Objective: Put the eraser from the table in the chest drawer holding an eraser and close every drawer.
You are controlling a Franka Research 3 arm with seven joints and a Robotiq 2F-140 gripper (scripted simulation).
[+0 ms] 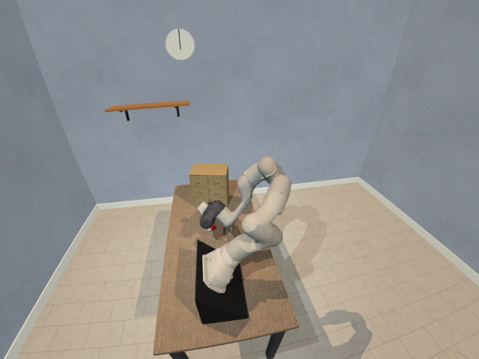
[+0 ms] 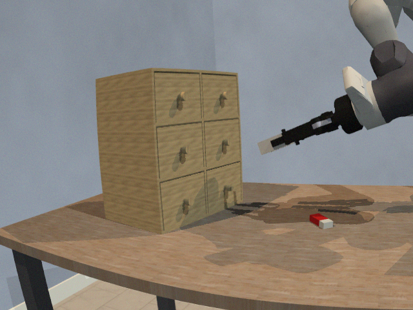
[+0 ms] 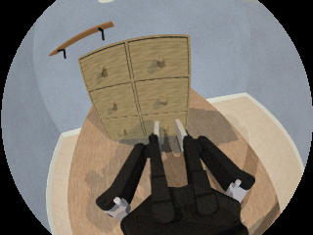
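The small wooden chest (image 1: 210, 169) (image 2: 130, 143) (image 3: 158, 56) stands upright with six knobbed drawers in two columns and three rows. All drawer fronts look flush, and their contents are hidden. The loose eraser (image 1: 212, 227) (image 2: 321, 221), with a red sleeve and a white end, lies flat on the table in front of the chest; it is not seen in the wrist view. My gripper (image 2: 266, 146) (image 3: 167, 126) is open only a little and empty. It points slantwise down towards the right column, above the table and clear of the chest. In the wrist view its fingertips overlap the bottom right drawer.
The wooden table (image 1: 174, 324) (image 2: 116, 253) (image 3: 85, 157) carries the chest at its far end and the arm's black base block (image 1: 224, 309) at its near end. A wall shelf (image 1: 150, 105) (image 3: 83, 38) hangs well above the table. The arm's shadows fall around the eraser.
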